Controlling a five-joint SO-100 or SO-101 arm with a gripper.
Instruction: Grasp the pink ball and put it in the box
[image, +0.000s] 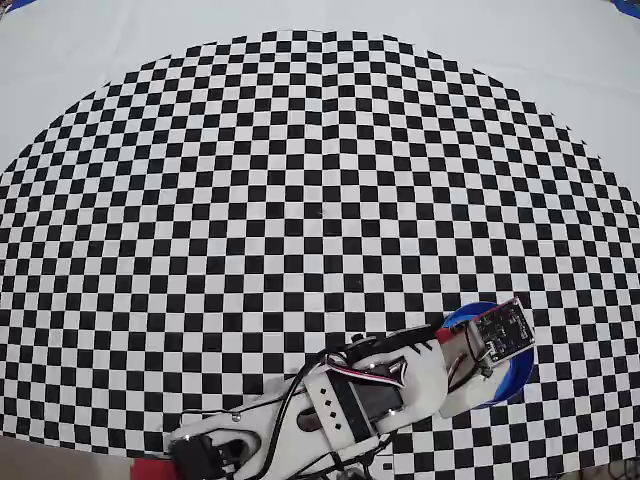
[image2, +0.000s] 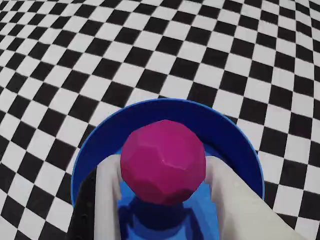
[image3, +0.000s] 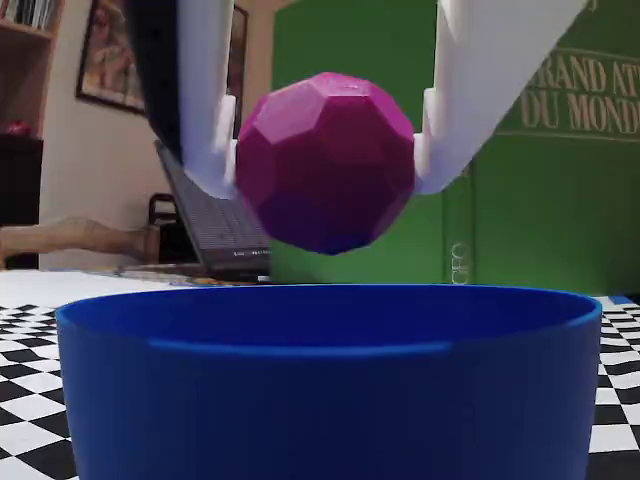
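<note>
The pink ball (image3: 325, 160), faceted and magenta, hangs just above the rim of the box (image3: 330, 380), a round bright blue container. My gripper (image3: 325, 170) is shut on the ball, with a white finger (image3: 205, 120) pressed to each side. In the wrist view the pink ball (image2: 163, 162) sits over the blue floor of the box (image2: 210, 125), between the tips of my gripper (image2: 163, 169). From overhead, my arm (image: 350, 400) and its wrist board cover most of the box (image: 515, 378), and the ball is hidden there.
A black-and-white checkered mat (image: 320, 200) covers the table, and the box stands near its lower right edge. Behind the box in the fixed view stand a large green book (image3: 540, 180) and a laptop (image3: 215, 235).
</note>
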